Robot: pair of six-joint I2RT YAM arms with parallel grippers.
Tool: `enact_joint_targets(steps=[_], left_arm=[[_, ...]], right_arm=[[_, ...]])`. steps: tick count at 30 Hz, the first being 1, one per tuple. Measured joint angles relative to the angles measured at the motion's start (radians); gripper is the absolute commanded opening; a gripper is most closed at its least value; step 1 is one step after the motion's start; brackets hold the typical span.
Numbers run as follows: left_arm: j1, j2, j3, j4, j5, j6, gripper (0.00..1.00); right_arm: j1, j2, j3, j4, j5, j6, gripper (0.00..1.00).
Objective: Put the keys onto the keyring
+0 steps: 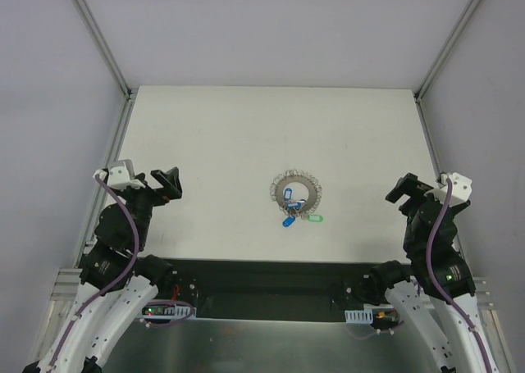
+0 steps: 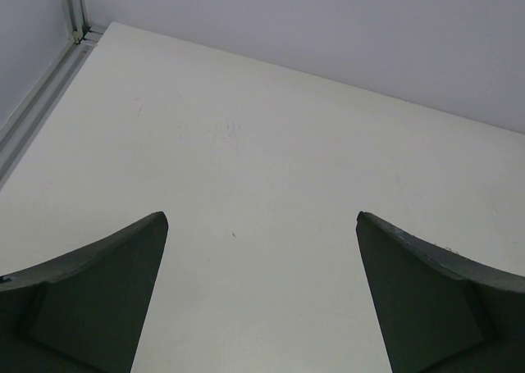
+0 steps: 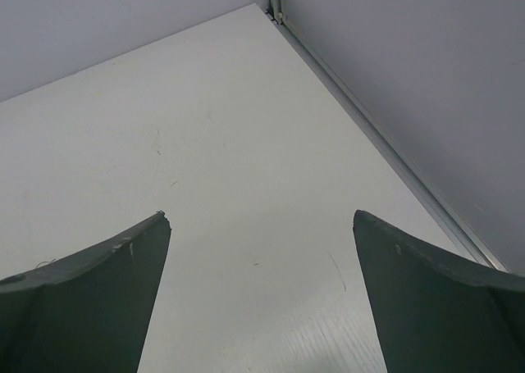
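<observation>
The white table (image 1: 230,127) runs bare out to the side rails (image 1: 117,143) and the walls beyond. The keyring (image 1: 297,177) lies flat at centre, with the keys (image 1: 288,221) bunched at its near rim. The left gripper (image 1: 170,182) and right gripper (image 1: 400,191) hover well apart from it on either side, fingers spread wide, holding nothing.

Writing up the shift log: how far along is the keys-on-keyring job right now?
Seemingly done: the keys lie bunched at the near edge of the keyring, one blue head inside its opening; whether they are threaded is too small to tell. In hand: nothing; the left gripper and right gripper stand open, apart from them. Left: possibly nothing, or threading.
</observation>
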Motion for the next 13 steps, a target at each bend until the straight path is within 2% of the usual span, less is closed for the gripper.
enact_joint_targets(steps=[13], left_arm=[[0.001, 0.014, -0.027, 0.003, 0.009, 0.021, 0.99]], right_arm=[[0.000, -0.013, -0.003, -0.014, 0.032, -0.010, 0.96]])
